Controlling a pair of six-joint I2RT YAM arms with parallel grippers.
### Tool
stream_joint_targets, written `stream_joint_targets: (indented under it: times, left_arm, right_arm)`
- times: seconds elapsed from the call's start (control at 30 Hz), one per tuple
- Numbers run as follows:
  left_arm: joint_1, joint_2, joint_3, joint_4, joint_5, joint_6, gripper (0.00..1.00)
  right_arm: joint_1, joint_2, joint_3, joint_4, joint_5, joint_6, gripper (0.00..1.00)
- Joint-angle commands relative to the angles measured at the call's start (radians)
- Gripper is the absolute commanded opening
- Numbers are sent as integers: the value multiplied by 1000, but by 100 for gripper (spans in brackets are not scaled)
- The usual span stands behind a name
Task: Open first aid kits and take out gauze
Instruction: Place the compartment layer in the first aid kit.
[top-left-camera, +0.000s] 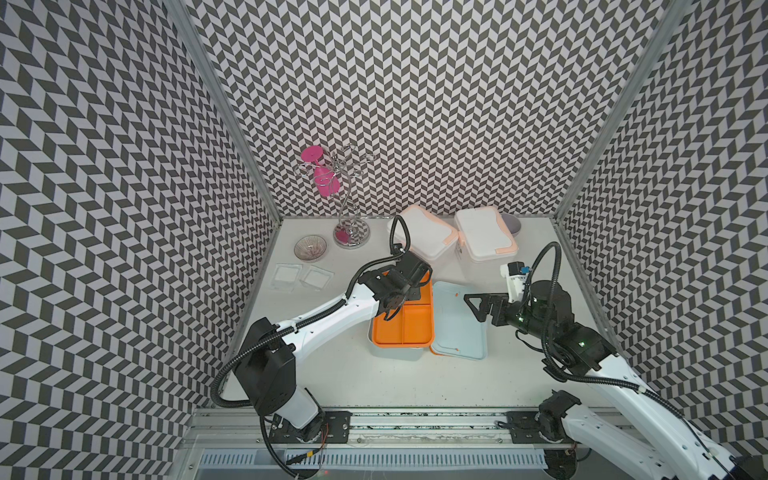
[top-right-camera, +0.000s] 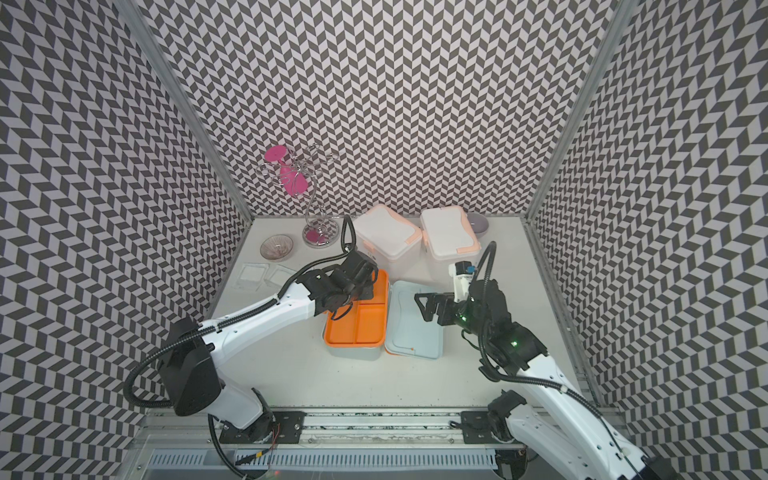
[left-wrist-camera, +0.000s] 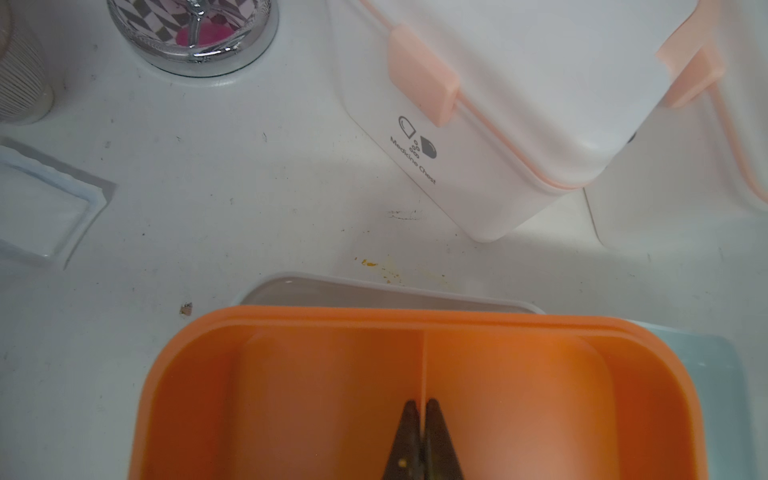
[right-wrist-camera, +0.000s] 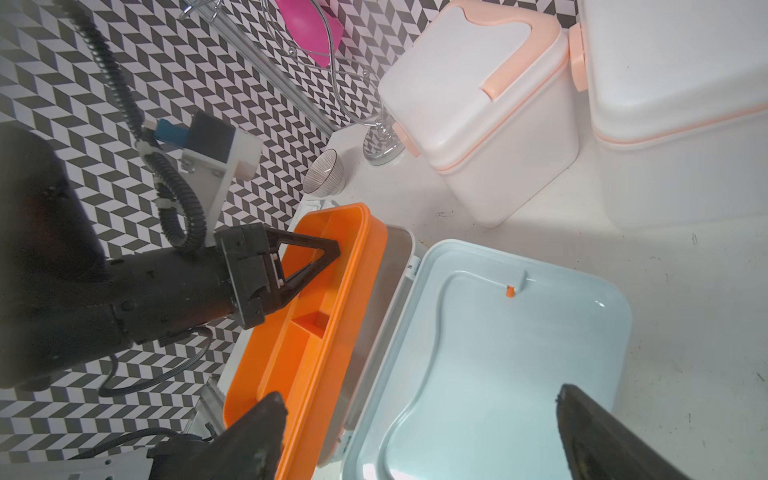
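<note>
Left wrist view: left tool (left-wrist-camera: 423, 406) low, tight on orange tray (left-wrist-camera: 415, 318) divider; right tool (right-wrist-camera: 419, 395) elsewhere agape, empty.

- Open kit (top-left-camera: 415, 328) sits central on the counter (top-left-camera: 353, 382), lid (top-left-camera: 459, 328) flat to its right.
- Two closed kits (top-left-camera: 422, 239) stand behind it.
- Gauze pads (top-left-camera: 318, 277) lie left.

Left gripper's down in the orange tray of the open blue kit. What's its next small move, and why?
Probably open and let go of the orange tray. The left gripper is shut on its centre divider, and the tray belongs in the pale blue case beneath.
</note>
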Motion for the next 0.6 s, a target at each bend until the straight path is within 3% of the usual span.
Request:
stream_joint_targets:
  times: [0.0, 0.27, 0.57]
  left_arm:
    - [-7, 34, 65, -44, -96, 1, 0]
    - [-7, 103, 83, -69, -108, 44, 0]
    - [-7, 89, 70, -71, -91, 96, 0]
  right_arm:
    - [-2, -8, 0, 38, 19, 4, 100]
    - [-1, 10, -5, 40, 25, 2, 100]
    - [-2, 23, -9, 38, 41, -2, 100]
